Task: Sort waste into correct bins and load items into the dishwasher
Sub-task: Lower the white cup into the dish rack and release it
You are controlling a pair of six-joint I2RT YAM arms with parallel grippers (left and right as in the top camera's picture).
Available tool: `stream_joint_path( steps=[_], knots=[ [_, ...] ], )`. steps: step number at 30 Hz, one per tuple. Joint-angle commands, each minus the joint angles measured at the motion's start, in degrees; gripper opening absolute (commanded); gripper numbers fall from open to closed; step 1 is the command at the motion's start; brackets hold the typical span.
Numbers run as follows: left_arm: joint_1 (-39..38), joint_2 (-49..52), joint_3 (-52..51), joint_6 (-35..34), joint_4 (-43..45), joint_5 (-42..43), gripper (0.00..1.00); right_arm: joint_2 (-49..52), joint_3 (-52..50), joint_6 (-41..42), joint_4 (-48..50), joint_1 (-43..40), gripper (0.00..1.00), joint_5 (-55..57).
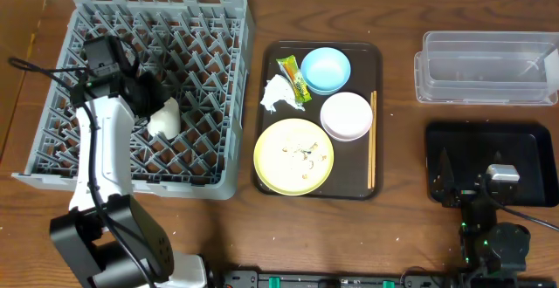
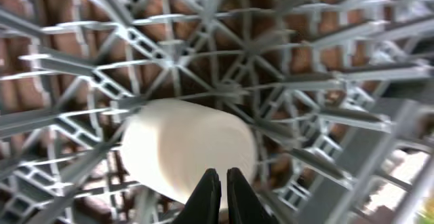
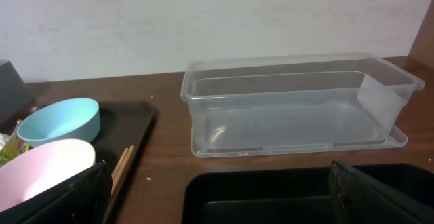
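A small cream cup (image 1: 164, 118) (image 2: 186, 149) lies on its side inside the grey dish rack (image 1: 218, 26) (image 2: 325, 81). My left gripper (image 1: 150, 99) (image 2: 222, 183) hangs just behind it, shut with nothing between its fingers. On the brown tray (image 1: 271, 122) lie the yellow plate (image 1: 293, 155) with food scraps (image 1: 306, 154), the blue bowl (image 1: 325, 68) (image 3: 60, 119), the pinkish bowl (image 1: 346, 115) (image 3: 44, 166), chopsticks (image 1: 372, 140) (image 3: 122, 166), white tissue (image 1: 279, 92) and snack wrapper (image 1: 293, 77). My right gripper (image 1: 472, 179) (image 3: 224, 197) stands open and empty over the black tray (image 1: 524, 140) (image 3: 271, 190).
The clear plastic tub (image 1: 485, 65) (image 3: 298, 108) sits at the back right, just beyond the black tray. A white wall rises behind the table. A dark box corner (image 3: 10, 81) shows at the far left of the right wrist view.
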Motion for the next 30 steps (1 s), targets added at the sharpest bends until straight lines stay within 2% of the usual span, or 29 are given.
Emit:
stream_joint_path(
  steps=[1, 10, 14, 22, 27, 30],
  knots=[
    [-0.9, -1.3, 0.1, 1.7, 0.0, 3.2, 0.08, -0.1, -0.1, 0.2, -0.2, -0.4, 0.99, 0.0],
    [-1.1, 4.2, -0.1, 4.4, 0.1, 0.4, 0.07, -0.1, -0.1, 0.2, -0.2, -0.4, 0.99, 0.0],
    [-1.0, 6.2, -0.1, 4.3, -0.2, -4.0, 0.08, -0.1, -0.1, 0.2, -0.2, -0.4, 0.99, 0.0],
    [-1.0, -0.6, 0.0, 0.2, -1.2, -16.6, 0.08, -0.1, -0.1, 0.2, -0.2, -0.4, 0.99, 0.0],
    [-1.0, -4.3, 0.0, 0.2, -1.9, -17.3, 0.08, -0.1, -0.1, 0.2, -0.2, -0.4, 0.99, 0.0],
    [-1.1, -5.4, 0.0, 0.2, -2.8, -14.9, 0.08, -0.1, -0.1, 0.2, -0.2, -0.4, 0.99, 0.0]
  ],
)
